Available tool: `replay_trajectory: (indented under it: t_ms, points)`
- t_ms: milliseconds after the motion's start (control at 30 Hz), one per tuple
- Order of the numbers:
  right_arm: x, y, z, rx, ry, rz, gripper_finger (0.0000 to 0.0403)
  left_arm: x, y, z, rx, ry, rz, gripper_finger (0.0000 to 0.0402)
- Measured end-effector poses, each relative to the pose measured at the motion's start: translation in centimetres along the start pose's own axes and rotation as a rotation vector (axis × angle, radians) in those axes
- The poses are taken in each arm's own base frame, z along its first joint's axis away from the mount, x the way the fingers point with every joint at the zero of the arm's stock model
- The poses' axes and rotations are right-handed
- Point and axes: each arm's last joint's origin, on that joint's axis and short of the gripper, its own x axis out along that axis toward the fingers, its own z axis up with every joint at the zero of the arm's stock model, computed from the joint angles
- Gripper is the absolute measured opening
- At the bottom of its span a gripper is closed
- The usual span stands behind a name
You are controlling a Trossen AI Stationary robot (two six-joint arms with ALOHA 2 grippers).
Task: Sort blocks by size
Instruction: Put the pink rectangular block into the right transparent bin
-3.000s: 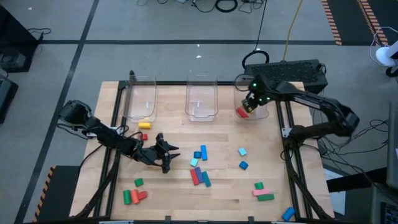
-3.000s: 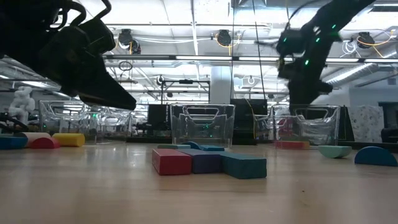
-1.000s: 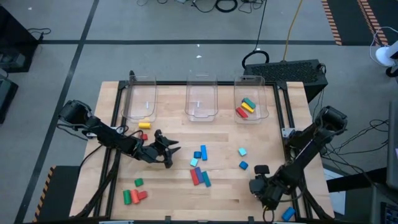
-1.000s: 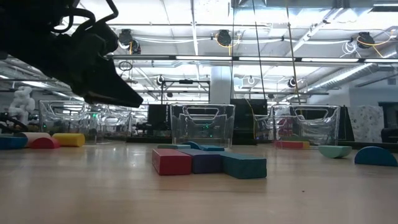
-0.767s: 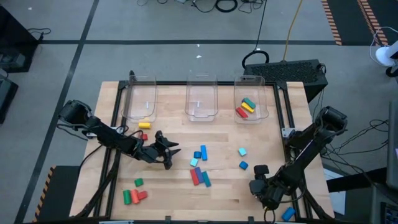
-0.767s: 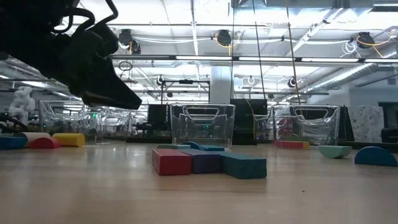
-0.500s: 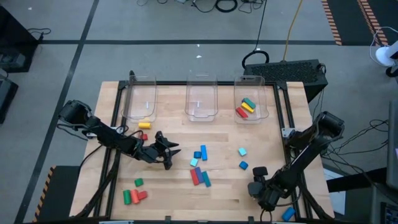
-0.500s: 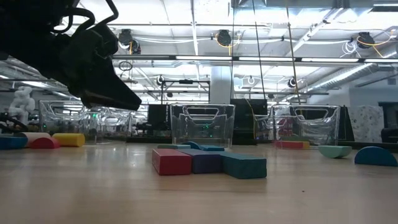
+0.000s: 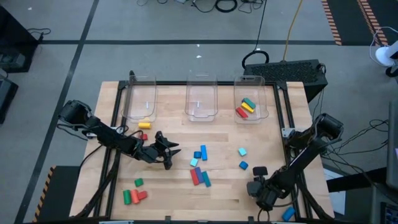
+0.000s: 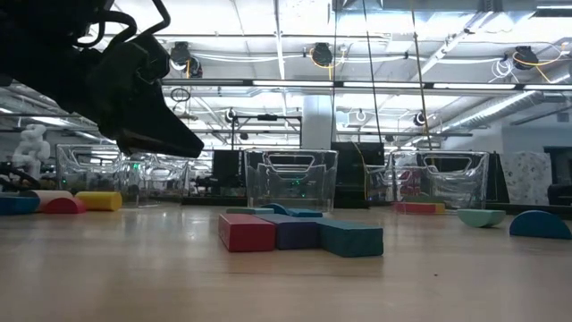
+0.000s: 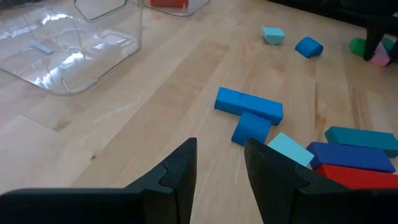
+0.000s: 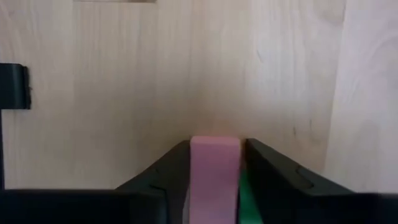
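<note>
Now right gripper point(image 12: 214, 163) — on pink block point(image 12: 214, 177).

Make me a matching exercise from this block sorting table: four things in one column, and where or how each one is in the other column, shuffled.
Things:
1. pink block
2. red bar
3. right-hand bin
4. left gripper

Places or states:
A. holds a green block among others
B. open, nothing between its fingers
C. between the right gripper's fingers
D. lying against a dark blue bar on the table

Pairs: 1-C, 2-D, 3-A, 4-B
</note>
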Motion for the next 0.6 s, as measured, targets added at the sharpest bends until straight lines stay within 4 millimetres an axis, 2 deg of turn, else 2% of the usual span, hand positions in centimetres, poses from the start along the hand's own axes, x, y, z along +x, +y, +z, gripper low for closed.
replay_trajectory:
  t_ms: [233,467,600]
  points:
    - [-0.7,-0.8,0.9,0.027,-0.019,0.009,0.0088,0.0,0.0,0.0,-0.003,-0.001,0.002,0.0136]
    - [-2.3,-2.3,2.5,0.084,-0.170,-0.049,0.0091,0.0,0.0,0.0,-0.003,-0.002,0.001,0.0136]
    - [-3.1,-3.1,3.6,0.061,-0.266,-0.084,0.0091,0.0,0.0,0.0,-0.027,-0.004,0.000,0.0136]
